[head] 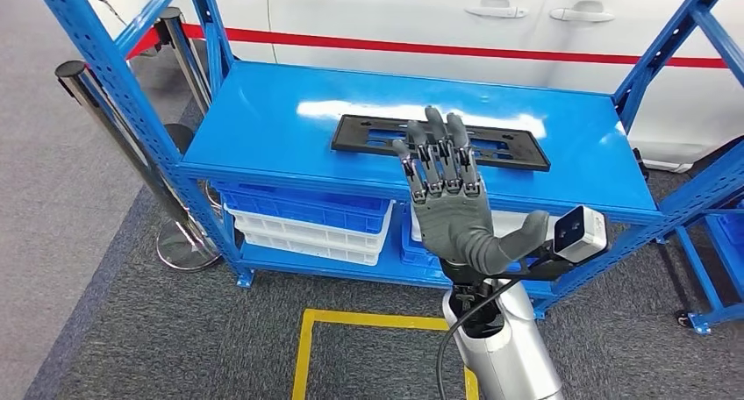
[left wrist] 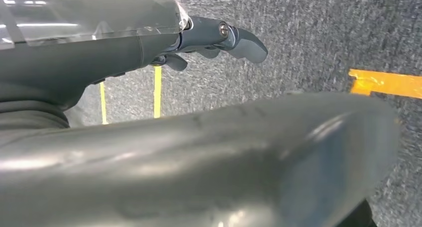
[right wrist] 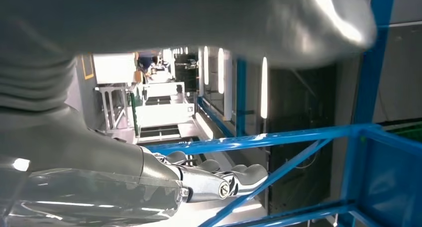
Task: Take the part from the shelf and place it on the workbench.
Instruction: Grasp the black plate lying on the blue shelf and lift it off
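Black flat part (head: 440, 142) is overlapped by spread, empty right hand (head: 447, 209) fingers (head: 436, 154); bare blue shelf (head: 254, 128) is seen around it.

black part (head: 439, 142) flat on shelf (head: 263, 128)

The right arm (head: 504, 347) rises from the bottom edge of the head view, right of centre. Its right hand (head: 449, 194) stands at mid-frame, fingers (head: 434, 150) straight and slightly spread, thumb (head: 518, 238) out to the right, holding nothing. In the left wrist view, the left hand (left wrist: 149, 137) hangs with fingers loosely extended, empty.
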Available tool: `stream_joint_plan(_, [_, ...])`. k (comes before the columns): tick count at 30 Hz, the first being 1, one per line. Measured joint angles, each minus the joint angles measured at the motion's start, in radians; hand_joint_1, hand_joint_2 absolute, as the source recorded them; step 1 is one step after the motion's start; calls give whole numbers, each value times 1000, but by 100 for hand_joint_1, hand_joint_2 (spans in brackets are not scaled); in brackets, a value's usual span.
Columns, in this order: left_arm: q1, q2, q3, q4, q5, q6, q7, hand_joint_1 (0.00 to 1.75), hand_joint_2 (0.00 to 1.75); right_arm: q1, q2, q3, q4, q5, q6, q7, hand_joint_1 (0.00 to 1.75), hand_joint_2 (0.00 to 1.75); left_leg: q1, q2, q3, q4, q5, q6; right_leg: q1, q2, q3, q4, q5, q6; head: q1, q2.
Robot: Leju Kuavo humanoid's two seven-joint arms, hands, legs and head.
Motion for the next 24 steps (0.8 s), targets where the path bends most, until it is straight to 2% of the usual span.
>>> stream_joint_plan(2, [2, 0, 0, 0, 0, 0, 0, 0, 0, 5, 0, 0, -6, 0, 0, 0, 0, 0, -3, 12, -2, -1, 1, 9, 1, -20, -58, 121, -63, 4, 3, 0])
stream_joint_plan(3, [2, 0, 0, 0, 0, 1, 0, 0, 0, 9, 0, 0, -7, 0, -2, 1, 0, 0, -6, 17, -3, -1, 0, 11, 2, -23, -90, 188, -90, 4, 3, 0])
stream_joint_plan(4, [2, 0, 0, 0, -1, 2, 0, 0, 0, 14, 0, 0, -8, 0, -5, 2, 0, 0, -9, 21, -3, -1, -1, 12, 2, -25, -113, 235, -103, 3, 3, 0])
stream_joint_plan(5, [2, 0, -1, 0, -1, 2, 0, 0, 0, 18, 0, 0, -8, 0, -8, 3, 0, 0, -13, 24, -2, -1, -1, 13, 3, -26, -118, 244, -96, -1, 3, 0])
stream_joint_plan(6, [2, 0, -1, 0, -1, 2, 0, 0, 0, 21, 0, 0, -10, 1, -12, 6, 0, 0, -16, 26, -1, -1, -1, 13, 6, -26, -102, 211, -70, -7, 3, 0])
stream_joint_plan(7, [1, 0, -1, 0, -2, 2, 0, 0, 0, 23, 0, 0, -13, 2, -15, 7, 0, 0, -20, 27, 1, -1, -2, 14, 11, -27, -69, 145, -33, -18, 3, 0])
stream_joint_plan(9, [0, -3, -2, 0, -2, 2, 2, 0, 0, 23, 0, 0, -22, 5, -22, 10, 0, 0, -24, 28, 3, -2, -3, 13, 24, -38, -1, 12, 14, -45, 0, 0])
stream_joint_plan(10, [0, -4, -2, 0, -2, 2, 4, 0, 0, 23, 0, 0, -25, 7, -26, 11, 0, 0, -23, 29, 3, -2, -2, 11, 31, -43, 16, -25, 22, -54, 0, 0])
stream_joint_plan(11, [-1, -6, -2, 0, -2, 2, 6, 0, 0, 23, 0, 0, -28, 10, -29, 12, 0, 0, -22, 30, 2, -4, -3, 7, 35, -47, 20, -38, 20, -60, 1, 0])
stream_joint_plan(12, [-2, -6, -2, 0, -3, 2, 9, 0, 0, 24, 0, 0, -31, 14, -30, 13, 0, 0, -21, 32, 3, -6, -4, 3, 37, -46, 20, -44, 21, -61, 2, 0])
stream_joint_plan(14, [-1, -6, -3, 0, -4, 2, 14, 0, 0, 26, 2, 0, -39, 25, -34, 14, 0, 0, -21, 33, 4, -3, -11, -8, 29, -42, 33, -64, 24, -61, 5, 0])
stream_joint_plan(15, [-1, -6, -3, 0, -5, 2, 16, 0, 0, 26, 3, 0, -42, 30, -37, 14, 0, 0, -21, 30, -3, 18, -23, -13, 24, -40, 41, -75, 27, -61, 4, 0])
stream_joint_plan(16, [-1, -6, -4, 0, -6, 2, 17, 0, 0, 27, 4, 0, -44, 34, -40, 14, 0, 0, -20, 26, -23, 60, -44, -18, 20, -39, 50, -82, 29, -60, 4, 0])
stream_joint_plan(18, [0, -6, -6, 0, -8, 3, 18, 0, 0, 31, 6, -1, -45, 41, -45, 14, 0, 0, -16, 22, -91, 189, -98, -28, 20, -36, 57, -83, 24, -61, 3, 0])
stream_joint_plan(19, [1, -5, -7, 0, -8, 3, 18, 0, 0, 34, 6, -1, -45, 44, -46, 14, 0, 0, -14, 22, -123, 242, -112, -32, 19, -33, 59, -81, 20, -60, 3, 0])
stream_joint_plan(20, [2, -4, -8, 1, -9, 4, 19, 0, 0, 37, 6, -1, -45, 48, -47, 14, 0, 0, -11, 22, -140, 262, -106, -36, 19, -30, 63, -78, 14, -58, 3, 0])
stream_joint_plan(21, [3, -3, -9, 1, -9, 5, 19, 0, 0, 38, 6, -1, -45, 52, -49, 14, 0, 0, -9, 22, -136, 242, -79, -39, 17, -27, 67, -74, 8, -56, 3, 0])
stream_joint_plan(23, [4, -1, -10, 1, -10, 5, 18, 0, 0, 39, 6, -1, -45, 62, -53, 14, 0, 0, -4, 21, -86, 123, -4, -43, 13, -23, 79, -64, -10, -46, 3, 0])
stream_joint_plan(24, [4, 0, -10, 2, -10, 4, 18, 0, 0, 39, 6, -1, -45, 66, -56, 13, 0, 0, -4, 20, -59, 64, 18, -42, 13, -20, 83, -57, -19, -40, 3, 0])
